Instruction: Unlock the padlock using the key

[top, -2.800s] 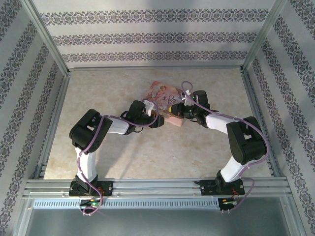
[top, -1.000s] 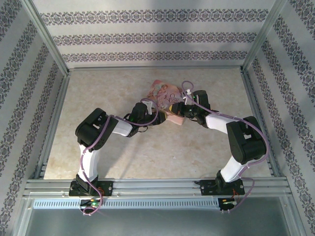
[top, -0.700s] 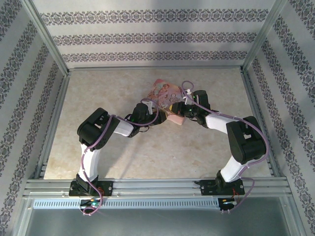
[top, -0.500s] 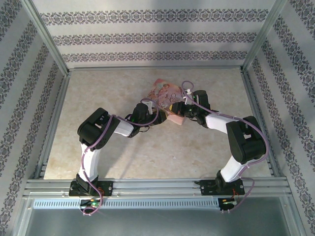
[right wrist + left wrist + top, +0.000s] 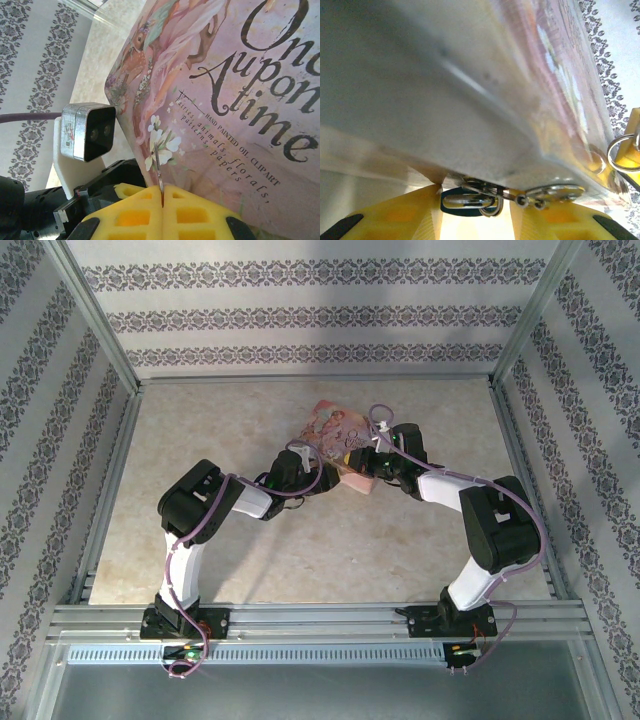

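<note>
The padlock (image 5: 465, 202), a small dark blue body with a silvery shackle, hangs under the pink printed box (image 5: 485, 85) in the left wrist view. It sits between my left gripper's (image 5: 475, 212) yellow fingers. The left pad touches it and a thin strip of light shows beside the right pad. My right gripper (image 5: 162, 192) is shut on the key (image 5: 158, 167). The key's thin metal ring sticks up against the box's printed face (image 5: 235, 100). In the top view both grippers, left (image 5: 318, 480) and right (image 5: 362, 462), meet at the near edge of the box (image 5: 335, 425).
A silvery hasp (image 5: 552, 192) lies beside the padlock under the box. A key ring (image 5: 621, 148) and a yellow finger (image 5: 632, 150) show at the right edge. The left wrist camera (image 5: 87, 132) is close to the box. Metal rails and patterned walls enclose the table (image 5: 200, 440).
My left gripper has crept a little right toward the box, and its jaws stand slightly narrower than before. The box rocked a little. The right arm has stayed put.
</note>
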